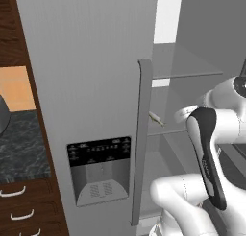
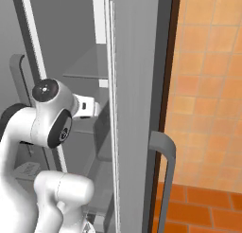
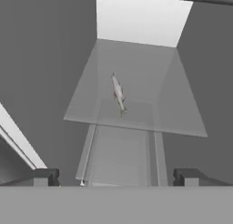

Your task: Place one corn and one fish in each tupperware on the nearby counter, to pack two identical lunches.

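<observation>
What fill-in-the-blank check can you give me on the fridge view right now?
1. The pale slender fish lies on a glass ____ inside the open fridge.
2. The fingers stand ____, with nothing between them.
3. In the left base view, the ice and water dispenser sits in the fridge door that is ____.
4. The black-grey marbled counter lies to the ____ of that door in the left base view.

Missing words: shelf; open; closed; left
</observation>
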### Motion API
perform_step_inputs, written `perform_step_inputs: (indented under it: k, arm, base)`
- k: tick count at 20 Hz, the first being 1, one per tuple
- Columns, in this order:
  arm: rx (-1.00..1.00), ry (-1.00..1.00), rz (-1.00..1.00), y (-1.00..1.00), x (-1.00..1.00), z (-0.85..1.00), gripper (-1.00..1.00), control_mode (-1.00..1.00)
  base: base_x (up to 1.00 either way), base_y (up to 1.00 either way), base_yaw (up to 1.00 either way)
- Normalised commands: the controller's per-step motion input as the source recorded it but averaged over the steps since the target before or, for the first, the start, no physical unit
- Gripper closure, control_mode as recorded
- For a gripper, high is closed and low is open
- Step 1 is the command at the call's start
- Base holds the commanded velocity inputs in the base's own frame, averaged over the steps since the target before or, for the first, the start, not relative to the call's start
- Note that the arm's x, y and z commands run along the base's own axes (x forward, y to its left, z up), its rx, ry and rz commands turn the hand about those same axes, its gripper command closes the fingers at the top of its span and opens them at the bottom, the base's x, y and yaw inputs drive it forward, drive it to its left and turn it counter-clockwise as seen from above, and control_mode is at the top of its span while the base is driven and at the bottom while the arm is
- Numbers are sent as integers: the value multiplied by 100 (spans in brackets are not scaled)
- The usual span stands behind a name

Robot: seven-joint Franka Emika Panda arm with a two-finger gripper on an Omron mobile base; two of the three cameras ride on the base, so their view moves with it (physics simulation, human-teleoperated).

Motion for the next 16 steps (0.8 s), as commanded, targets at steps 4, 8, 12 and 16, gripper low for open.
perform_step_inputs:
  k: [4,8,12,16]
  arm:
    - [0,6,0,0,67,-41,-100,-100]
    - [0,11,2,0,56,-53,-100,-100]
    - [0,4,4,0,51,-34,-100,-100]
    - [0,0,4,0,35,-34,-100,-100]
  base:
    - [0,0,0]
    - [0,0,0]
    - [0,0,0]
    - [0,0,0]
